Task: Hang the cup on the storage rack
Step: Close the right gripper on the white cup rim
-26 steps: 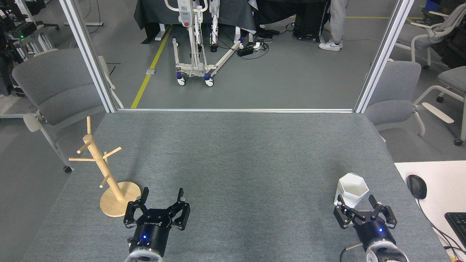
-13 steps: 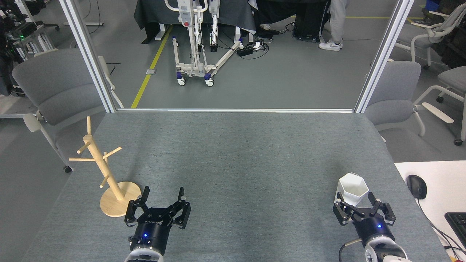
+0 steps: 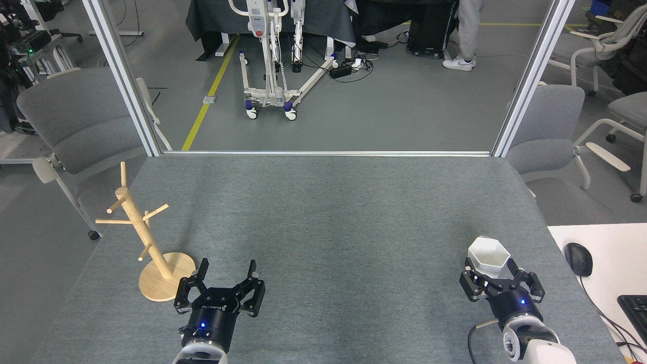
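While our right gripper (image 3: 495,271) is straddling the cup (image 3: 488,255), jaws spread, we are aiming to pinch squarely, our left gripper (image 3: 226,270) idling spread beside the rack (image 3: 146,241).

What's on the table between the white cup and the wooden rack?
Only the left gripper, beside the rack; the head view shows bare table up to the cup.

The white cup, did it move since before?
Yes. The cup slid a little up the view, away from the robot, measured against the fixed computer mouse, with the right gripper around it.
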Controlling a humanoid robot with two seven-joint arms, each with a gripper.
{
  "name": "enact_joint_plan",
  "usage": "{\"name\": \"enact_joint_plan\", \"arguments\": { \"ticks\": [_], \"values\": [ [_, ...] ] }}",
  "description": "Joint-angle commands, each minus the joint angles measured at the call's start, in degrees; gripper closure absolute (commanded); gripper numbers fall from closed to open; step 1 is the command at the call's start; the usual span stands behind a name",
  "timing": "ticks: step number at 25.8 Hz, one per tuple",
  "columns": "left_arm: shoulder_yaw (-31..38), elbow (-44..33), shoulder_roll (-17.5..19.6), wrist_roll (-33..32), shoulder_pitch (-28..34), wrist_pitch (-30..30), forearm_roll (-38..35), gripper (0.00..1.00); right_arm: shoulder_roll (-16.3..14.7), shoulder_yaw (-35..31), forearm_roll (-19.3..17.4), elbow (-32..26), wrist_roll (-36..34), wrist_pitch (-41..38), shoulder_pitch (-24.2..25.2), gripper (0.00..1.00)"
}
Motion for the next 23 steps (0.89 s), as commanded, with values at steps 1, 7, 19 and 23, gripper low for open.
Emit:
{"name": "enact_joint_plan", "arguments": {
  "ticks": [1,7,19,23],
  "values": [
    [0.0,0.1,0.0,0.0,0.0,-0.1,0.0,0.00,0.1,0.0,0.0,0.3,-0.3,0.0,-0.2,0.00],
    [0.0,0.3,0.1,0.0,0.0,-0.1,0.0,0.00,0.2,0.1,0.0,0.3,-0.3,0.0,-0.2,0.00],
    [0.1,1.3,0.2,0.0,-0.1,-0.1,0.0,0.00,-0.1,1.7,-0.2,0.3,-0.3,-0.1,0.2,0.00],
    [0.2,2.0,0.2,0.0,-0.1,-0.1,0.0,0.00,0.0,3.8,-0.3,-0.2,-0.6,-0.5,0.6,0.00]
  ]
}}
